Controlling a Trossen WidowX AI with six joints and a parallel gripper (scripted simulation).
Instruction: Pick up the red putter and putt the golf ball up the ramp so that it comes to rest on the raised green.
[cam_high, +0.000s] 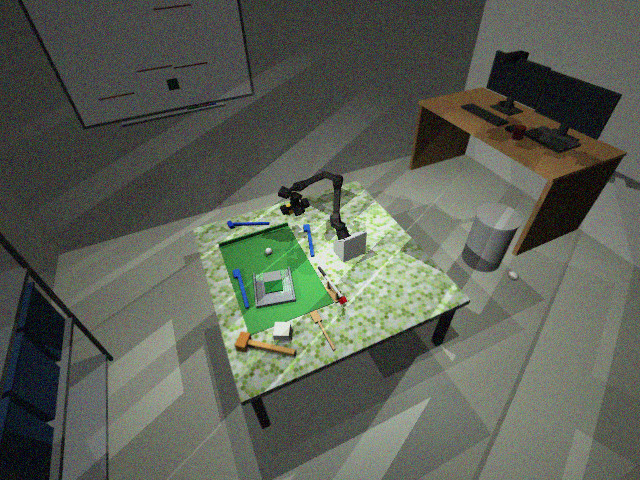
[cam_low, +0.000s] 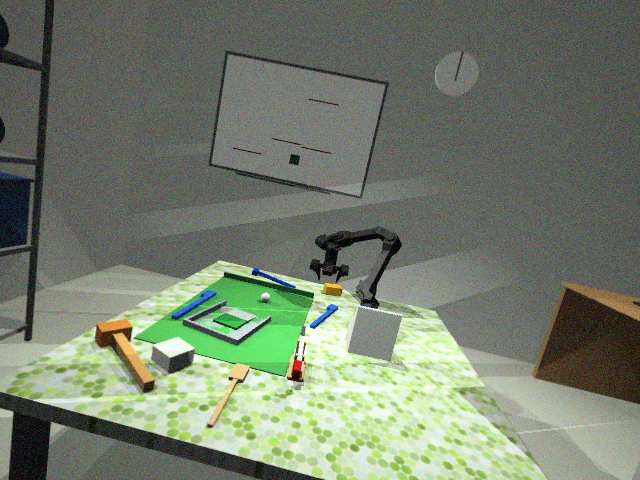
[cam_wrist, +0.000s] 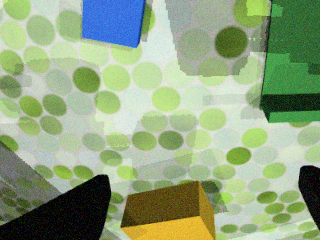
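my end effector (cam_high: 293, 209) (cam_low: 329, 277) (cam_wrist: 204, 182) hovers open over 1 yellow block (cam_low: 332, 289) (cam_wrist: 167, 215). from above, the red putter (cam_high: 342, 299) (cam_low: 297, 367) lies, probably on a wooden rest, with the golf ball (cam_high: 268, 251) (cam_low: 265, 297) at its 10 o'clock.

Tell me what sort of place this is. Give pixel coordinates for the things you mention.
Probably an office or lab room: a whiteboard (cam_high: 155, 46) (cam_low: 299, 124) on the wall, a wooden desk (cam_high: 584, 164) (cam_low: 589, 341) that bears two monitors (cam_high: 578, 100) in the top view, and a robot arm (cam_high: 337, 198) (cam_low: 382, 263) on a patterned table (cam_high: 413, 294) (cam_low: 413, 413).
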